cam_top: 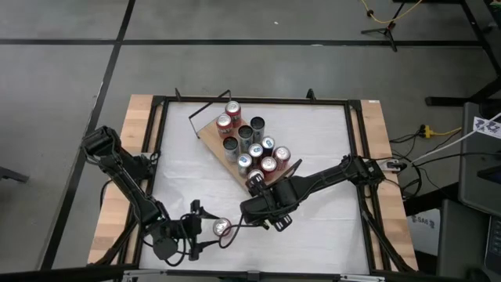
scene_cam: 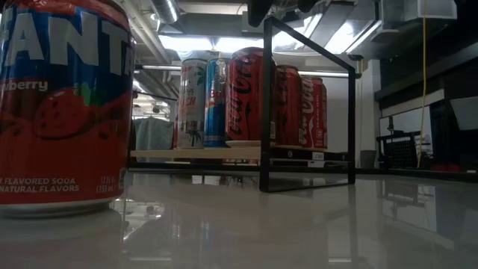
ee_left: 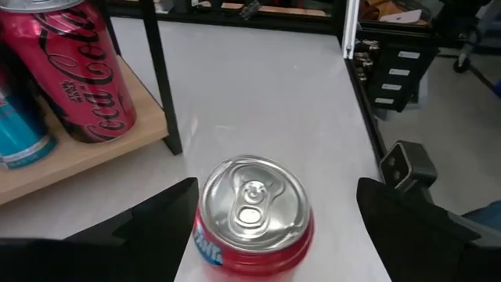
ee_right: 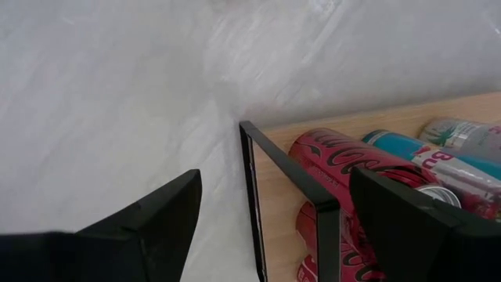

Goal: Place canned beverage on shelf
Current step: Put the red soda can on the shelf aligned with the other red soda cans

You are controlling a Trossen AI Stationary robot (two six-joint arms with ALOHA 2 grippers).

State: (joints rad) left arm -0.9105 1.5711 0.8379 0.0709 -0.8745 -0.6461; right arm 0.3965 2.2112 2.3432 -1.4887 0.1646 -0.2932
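Here the shelf (cam_top: pixel 235 141) sits diagonally mid-table, crowded with cans and railed at its ends, with little free board showing. The right gripper (cam_top: pixel 262 210) hovers open-jawed by its near rail. The left gripper (cam_top: pixel 205 229), jaws wide, straddles the strawberry soda can (ee_left: pixel 252 215) on open tabletop; it should close squarely, lift straight, and clear that rail.

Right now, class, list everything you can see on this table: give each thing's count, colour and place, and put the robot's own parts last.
Table: one, white top, black frame.
Shelf: one, light-brown board with black wire rails, middle of the table, set at an angle.
Cans on shelf: about ten, mostly red, some silver and blue, upright.
Loose can: one, red, upright on the table's near side.
Left gripper: open, around the loose can.
Right gripper: open, above the shelf's near end.
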